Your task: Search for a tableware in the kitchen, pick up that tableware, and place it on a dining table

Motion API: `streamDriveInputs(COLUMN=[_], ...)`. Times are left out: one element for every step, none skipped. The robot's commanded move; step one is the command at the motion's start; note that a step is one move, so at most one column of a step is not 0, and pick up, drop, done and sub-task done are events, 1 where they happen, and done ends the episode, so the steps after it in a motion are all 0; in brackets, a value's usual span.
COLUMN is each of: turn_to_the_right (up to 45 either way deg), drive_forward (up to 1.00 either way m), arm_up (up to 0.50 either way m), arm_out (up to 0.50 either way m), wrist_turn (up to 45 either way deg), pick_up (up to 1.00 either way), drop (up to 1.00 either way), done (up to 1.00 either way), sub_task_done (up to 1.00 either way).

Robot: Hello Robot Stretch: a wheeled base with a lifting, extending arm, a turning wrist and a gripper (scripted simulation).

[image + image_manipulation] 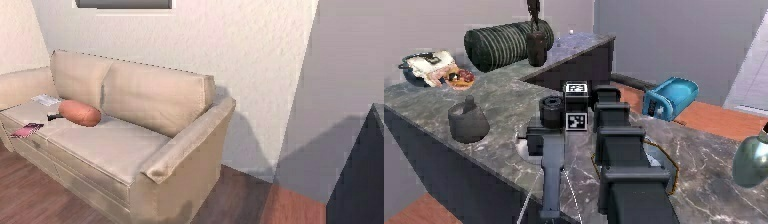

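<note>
On the marble counter a dark pot stands near the claw.

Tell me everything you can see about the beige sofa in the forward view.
The sofa looks like beige fabric, with two back cushions, padded arms and seat cushions. It stands on a dark wooden floor, its back along a pale wall. On its seat lie a reddish-brown oval thing, a flat white thing and a small pink item.
</note>
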Motion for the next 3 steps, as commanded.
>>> streamDriveInputs(turn_to_the_right=[0.0,0.0,0.0], drive_forward=[0.0,0.0,0.0], arm_up=[0.0,0.0,0.0], arm_out=[0.0,0.0,0.0], wrist_turn=[45.0,45.0,45.0], pick_up=[0.0,0.0,0.0], drop=[0.0,0.0,0.0], done=[0.0,0.0,0.0], sub_task_done=[0.0,0.0,0.0])
